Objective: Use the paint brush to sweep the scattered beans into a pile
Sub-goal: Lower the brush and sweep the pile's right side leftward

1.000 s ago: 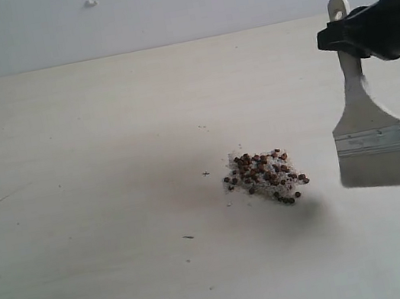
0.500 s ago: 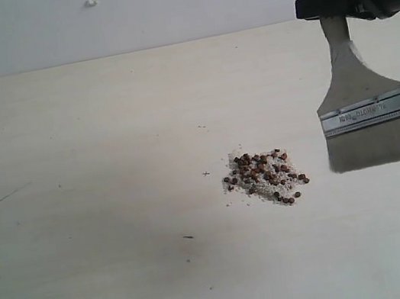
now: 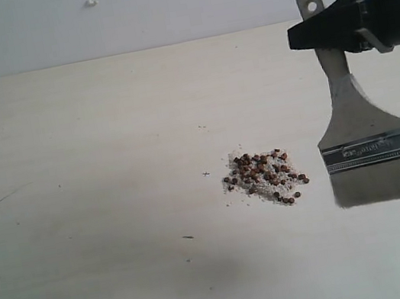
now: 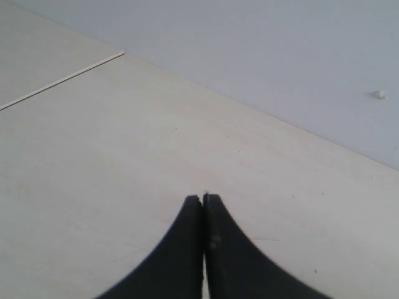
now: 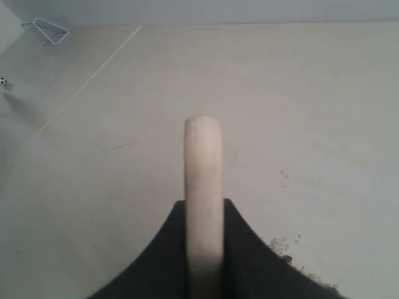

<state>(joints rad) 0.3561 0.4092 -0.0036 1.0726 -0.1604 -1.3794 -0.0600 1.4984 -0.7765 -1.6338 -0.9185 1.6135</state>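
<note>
The beans lie gathered in one pile [image 3: 265, 177] of brown pellets and whitish crumbs near the middle of the pale table; its edge shows in the right wrist view as the pile [image 5: 283, 256]. The paint brush [image 3: 369, 143] hangs upright to the right of the pile, bristles down near the table, apart from the beans. My right gripper [image 3: 325, 33] is shut on the brush's wooden handle [image 5: 203, 187], near its top. My left gripper [image 4: 203, 198] is shut on nothing, over bare table, and does not show in the exterior view.
A few stray crumbs [image 3: 201, 127] lie behind the pile, and a small dark speck [image 3: 188, 237] lies in front of it. The table's far edge [image 3: 129, 53] meets a pale wall. A small wire object [image 5: 50, 29] sits far off.
The brush rose and shifted left, and is now higher and a little nearer the pile than a second ago. The pile has not moved.
</note>
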